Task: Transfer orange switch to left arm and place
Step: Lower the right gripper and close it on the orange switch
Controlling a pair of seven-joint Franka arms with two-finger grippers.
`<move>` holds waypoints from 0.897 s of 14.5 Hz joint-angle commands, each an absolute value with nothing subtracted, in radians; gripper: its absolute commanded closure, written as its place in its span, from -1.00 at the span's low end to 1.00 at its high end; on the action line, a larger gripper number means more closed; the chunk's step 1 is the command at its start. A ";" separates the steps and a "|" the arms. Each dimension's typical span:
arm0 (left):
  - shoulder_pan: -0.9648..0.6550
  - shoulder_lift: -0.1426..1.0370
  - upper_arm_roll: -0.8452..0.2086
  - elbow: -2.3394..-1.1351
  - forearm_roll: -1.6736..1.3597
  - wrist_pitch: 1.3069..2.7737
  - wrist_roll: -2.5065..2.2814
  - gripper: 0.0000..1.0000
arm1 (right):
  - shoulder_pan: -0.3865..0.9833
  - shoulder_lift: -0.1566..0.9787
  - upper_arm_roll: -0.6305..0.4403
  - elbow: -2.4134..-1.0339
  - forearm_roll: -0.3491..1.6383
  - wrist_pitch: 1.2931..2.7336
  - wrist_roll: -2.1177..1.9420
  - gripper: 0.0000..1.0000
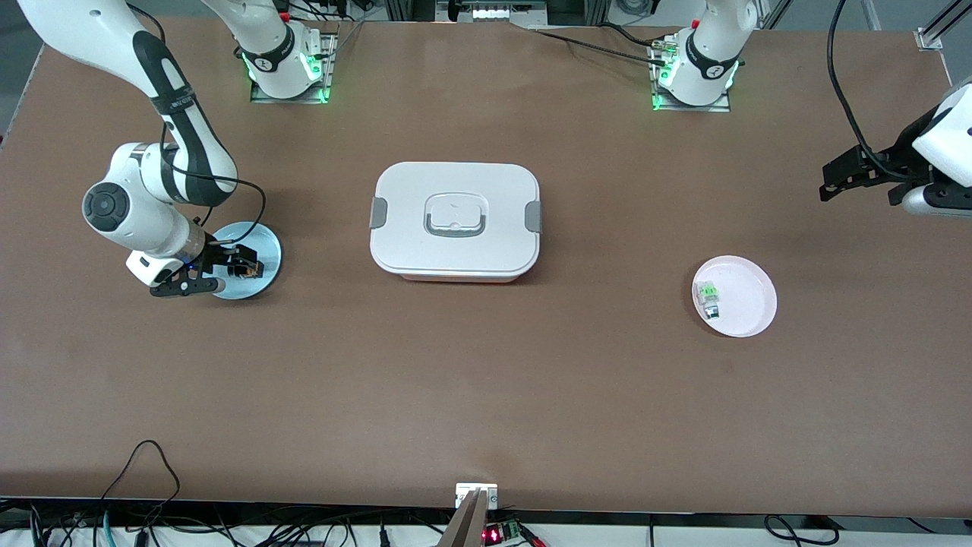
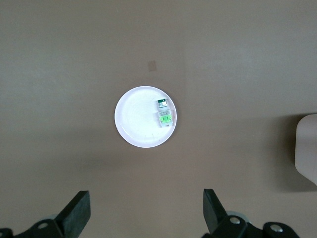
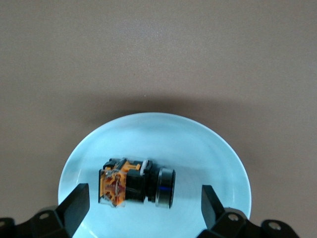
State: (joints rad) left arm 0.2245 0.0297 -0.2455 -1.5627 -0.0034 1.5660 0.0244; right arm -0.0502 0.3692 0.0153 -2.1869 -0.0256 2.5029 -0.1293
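Your right gripper (image 3: 143, 206) is wide, straddling orange switch (image 3: 136, 182) on blue plate (image 3: 198, 144) for pickup | left gripper (image 2: 146, 210) wide, waiting above pink plate (image 2: 133, 124) | box (image 1: 456, 220) between.

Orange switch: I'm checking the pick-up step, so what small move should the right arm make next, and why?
Probably lower the right end effector straight down. It is over the blue plate, open, with the orange switch lying between its fingers, not yet gripped. The left end effector waits open above the white plate.
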 commanded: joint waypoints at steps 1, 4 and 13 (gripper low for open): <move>0.224 0.021 -0.242 -1.559 -0.015 1.566 0.037 -1.00 | -0.054 0.399 0.020 -2.186 -0.018 2.545 -0.124 -1.00; 0.224 0.021 -0.244 -1.554 -0.023 1.566 0.037 -1.00 | -0.052 0.419 0.023 -2.186 -0.011 2.546 -0.089 -1.00; 0.216 0.018 -0.245 -1.548 -0.026 1.565 0.041 -1.00 | -0.052 0.437 0.028 -2.187 0.000 2.534 -0.080 -0.27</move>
State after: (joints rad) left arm 0.2194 0.0287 -0.2514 -1.5523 -0.0055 1.5673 0.0244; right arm -0.0500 0.4406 0.0179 -2.1866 -0.0106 2.5345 -0.0844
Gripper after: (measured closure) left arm 0.000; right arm 0.022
